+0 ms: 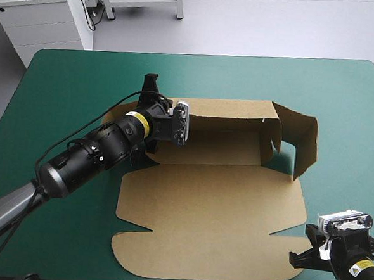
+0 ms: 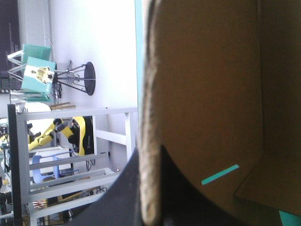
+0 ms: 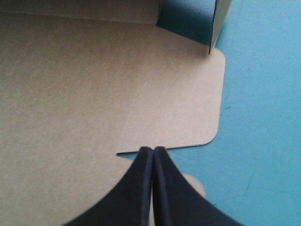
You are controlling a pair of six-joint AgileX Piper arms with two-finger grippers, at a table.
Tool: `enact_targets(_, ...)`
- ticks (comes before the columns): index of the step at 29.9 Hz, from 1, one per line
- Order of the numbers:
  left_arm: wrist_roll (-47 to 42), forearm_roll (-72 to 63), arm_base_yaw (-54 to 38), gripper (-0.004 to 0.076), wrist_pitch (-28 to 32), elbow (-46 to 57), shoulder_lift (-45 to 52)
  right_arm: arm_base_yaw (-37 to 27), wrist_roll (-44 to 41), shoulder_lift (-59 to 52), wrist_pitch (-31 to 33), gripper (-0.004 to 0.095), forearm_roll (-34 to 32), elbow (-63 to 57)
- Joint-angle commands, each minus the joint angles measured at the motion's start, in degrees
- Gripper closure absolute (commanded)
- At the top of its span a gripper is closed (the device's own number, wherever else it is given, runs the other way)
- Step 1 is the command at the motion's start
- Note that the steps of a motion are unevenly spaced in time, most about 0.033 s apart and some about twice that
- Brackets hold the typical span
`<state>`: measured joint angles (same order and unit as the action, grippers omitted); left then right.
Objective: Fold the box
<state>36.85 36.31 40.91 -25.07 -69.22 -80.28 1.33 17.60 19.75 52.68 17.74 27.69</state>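
Note:
The brown box (image 1: pixel 208 205) lies on the teal-green cover with its broad lid flat toward the front. Its back wall (image 1: pixel 233 114) and right side wall (image 1: pixel 301 137) stand raised. My left gripper (image 1: pixel 153 90) is at the left end of the back wall. In the left wrist view the board's edge (image 2: pixel 149 117) runs up between the black fingers, so the left gripper (image 2: pixel 151 157) is shut on the box. My right gripper (image 1: pixel 296 258) sits low at the lid's front right corner. It is shut, its tip (image 3: pixel 153 149) at the slit beside the lid's rounded flap (image 3: pixel 188 94).
Teal-green cover (image 1: pixel 242 73) shows beyond the back wall, and more (image 1: pixel 349 182) to the right of the box. A white cabinet (image 1: pixel 48 17) stands past the table's far left corner.

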Motion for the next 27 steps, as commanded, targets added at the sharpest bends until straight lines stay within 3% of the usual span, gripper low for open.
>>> enact_targets(1, -0.09, 1.08, 0.42, 0.0731, 8.30, 2.25, 5.41, 0.25, 0.54, 0.58, -3.43, 0.0927, 0.70, 1.45)
enact_targets(8, -0.09, 1.49, 0.42, 0.0731, 6.16, 4.70, 5.19, 0.25, 0.54, 0.58, -3.43, 0.0927, 0.70, 1.45)
enact_targets(15, -0.09, 1.49, 0.42, 0.0731, 7.79, 4.70, 1.78, 0.25, 0.54, 0.58, -3.43, 0.0927, 0.70, 1.45)
enact_targets(22, -4.64, 1.49, 0.42, 0.0731, 7.66, 4.70, -0.99, 0.25, 0.54, 0.58, -3.43, 0.0927, 0.70, 1.45)
enact_targets(27, -6.20, 3.51, 0.42, 0.0731, 3.76, 4.70, -0.99, 0.25, 0.03, 0.58, -4.01, 0.0927, 2.63, 1.96)
